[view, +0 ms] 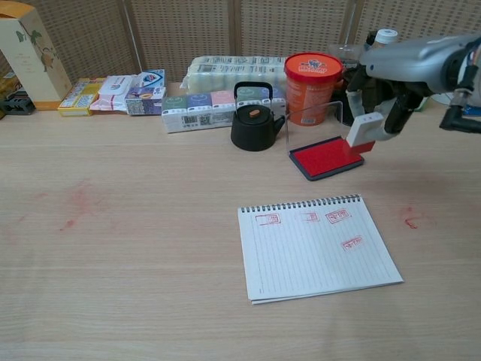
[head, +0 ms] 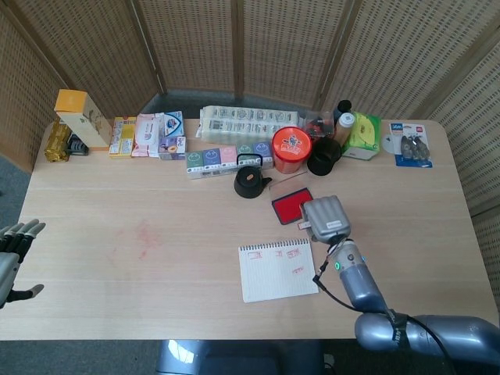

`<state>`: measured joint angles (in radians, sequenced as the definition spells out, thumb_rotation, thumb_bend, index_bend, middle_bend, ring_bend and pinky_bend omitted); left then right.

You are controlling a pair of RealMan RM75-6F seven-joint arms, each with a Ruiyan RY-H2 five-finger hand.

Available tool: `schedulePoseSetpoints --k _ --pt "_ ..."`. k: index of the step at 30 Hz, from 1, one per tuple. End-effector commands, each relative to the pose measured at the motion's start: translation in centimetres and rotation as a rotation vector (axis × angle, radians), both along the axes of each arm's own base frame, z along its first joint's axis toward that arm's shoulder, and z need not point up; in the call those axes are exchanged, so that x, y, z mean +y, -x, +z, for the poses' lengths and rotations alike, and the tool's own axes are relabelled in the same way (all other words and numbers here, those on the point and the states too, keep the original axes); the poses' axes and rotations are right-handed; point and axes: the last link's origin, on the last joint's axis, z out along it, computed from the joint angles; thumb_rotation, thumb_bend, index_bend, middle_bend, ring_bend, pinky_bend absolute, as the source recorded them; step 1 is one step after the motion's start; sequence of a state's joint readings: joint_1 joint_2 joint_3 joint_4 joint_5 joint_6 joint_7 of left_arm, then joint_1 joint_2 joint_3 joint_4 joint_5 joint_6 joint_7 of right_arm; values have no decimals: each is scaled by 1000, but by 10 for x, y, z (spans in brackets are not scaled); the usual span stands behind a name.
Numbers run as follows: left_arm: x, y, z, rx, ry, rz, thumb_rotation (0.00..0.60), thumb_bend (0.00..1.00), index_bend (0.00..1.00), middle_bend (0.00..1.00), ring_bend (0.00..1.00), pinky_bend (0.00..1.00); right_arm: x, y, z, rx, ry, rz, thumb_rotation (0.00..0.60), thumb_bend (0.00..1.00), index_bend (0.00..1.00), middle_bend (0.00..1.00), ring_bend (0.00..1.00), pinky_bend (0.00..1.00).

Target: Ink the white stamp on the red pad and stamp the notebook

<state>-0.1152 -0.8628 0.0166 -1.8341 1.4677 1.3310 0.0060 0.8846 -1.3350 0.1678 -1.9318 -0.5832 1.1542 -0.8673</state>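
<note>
Here the right robot hand [view: 391, 83] grips one white stamp [view: 362, 131] above one red pad [view: 326, 157].

Little here reads clearly from where I sit. The red tub [view: 313, 86] behind the black kettle [view: 255, 120] carries a printed badge on its lid and side, but its letters are too small for me to make out. The row of small boxes [view: 218, 107] left of that tub shows barcodes and round marks, no legible words. The blue card [head: 410, 145] far right of the tub has a white word at its top that I cannot read. On the notebook [view: 319, 249] in front of the tub, the red stamp marks [view: 337, 216] are framed blurs, unreadable.
</note>
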Motion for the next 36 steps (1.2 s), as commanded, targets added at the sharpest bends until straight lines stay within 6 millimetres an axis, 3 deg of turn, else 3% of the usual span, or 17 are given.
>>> schedulePoseSetpoints --k 1,8,25,36 --pt "0 0 -1 3 2 1 600 0 0 0 0 3 25 2 5 42 -63 4 600 446 652 1000 1000 1000" --pt "1 0 -4 11 9 4 600 0 0 0 0 3 44 -1 -15 67 -171 12 600 447 656 1000 1000 1000" --pt "2 2 -7 21 17 15 600 0 0 0 0 3 41 -19 -86 39 -253 -18 600 449 669 1000 1000 1000" --pt "2 2 -6 17 13 18 600 0 0 0 0 3 43 -36 -103 31 -263 -5 600 451 677 1000 1000 1000"
